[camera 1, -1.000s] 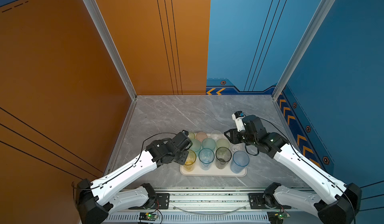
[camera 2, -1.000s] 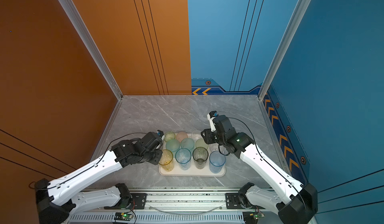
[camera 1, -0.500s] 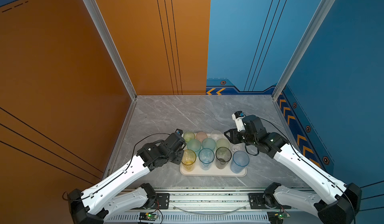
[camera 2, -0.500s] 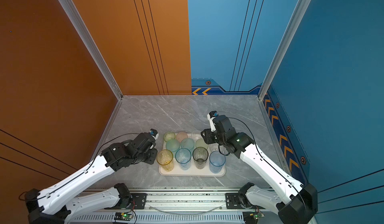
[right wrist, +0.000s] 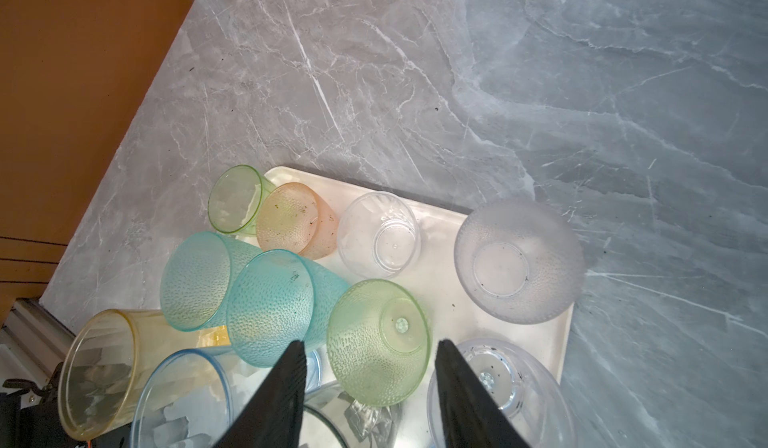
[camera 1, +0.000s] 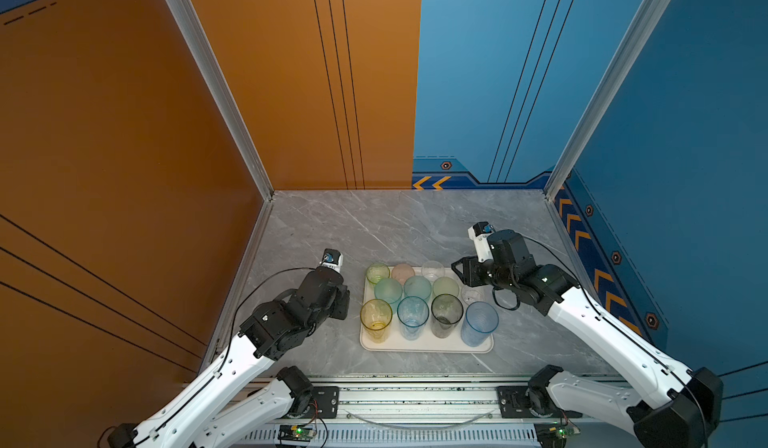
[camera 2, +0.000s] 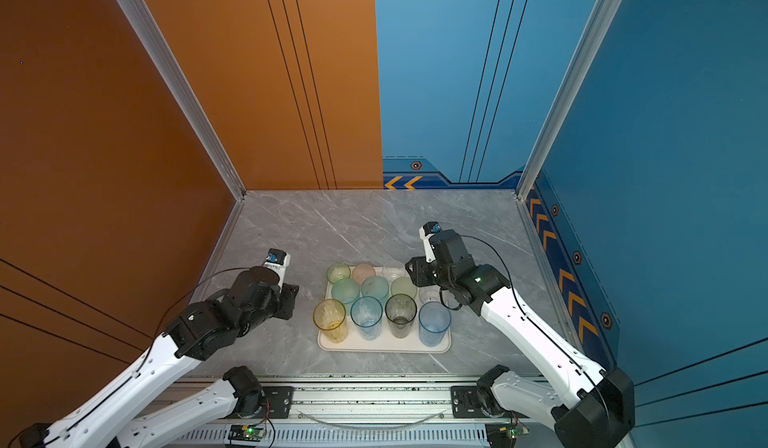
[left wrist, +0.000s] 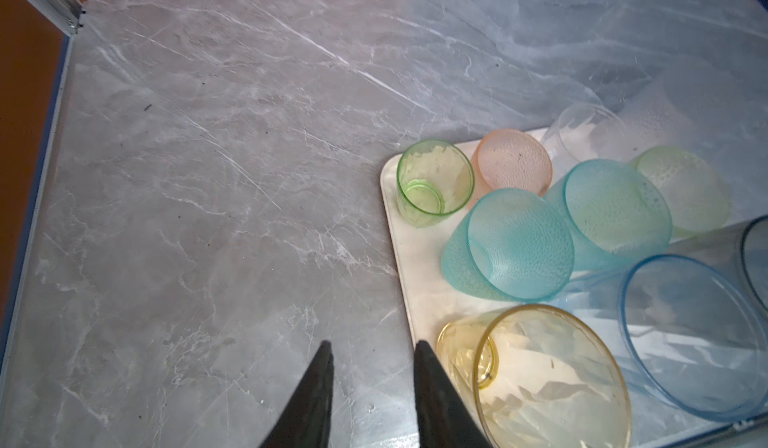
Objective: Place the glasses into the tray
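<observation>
Top views, tray (camera 1: 415, 347) (camera 2: 374, 348): lies on the grey table (camera 1: 374, 225) between the two grippers.
Top views, glasses (camera 1: 412, 318) (camera 2: 365, 317): all upright inside the tray, packed in rows, the tall ones in the row nearest the arm bases.
Top views, left gripper (camera 1: 341, 300) (camera 2: 291, 300): off the tray, just beside the edge on its own side, level with the yellow glass (camera 1: 376, 319); fingers hidden under the wrist.
Top views, right gripper (camera 1: 460, 270) (camera 2: 412, 272): above the tray's far corner on its own side; finger spread cannot be read here.
Left wrist, left gripper (left wrist: 372, 344): fingers a narrow gap apart, nothing between them, bare table below.
Left wrist, tray (left wrist: 411, 283): its edge runs just beside one finger; the yellow glass (left wrist: 540, 375) is the nearest glass to it.
Right wrist, right gripper (right wrist: 370, 342): fingers moderately apart, gripping nothing, above the glasses.
Right wrist, pale green glass (right wrist: 378, 321): below the gap between the fingers.
Right wrist, frosted glass (right wrist: 517, 261): ahead of the gripper, in the tray (right wrist: 449, 225) corner.
Right wrist, teal glasses (right wrist: 270, 308): ahead of one finger, side by side.
</observation>
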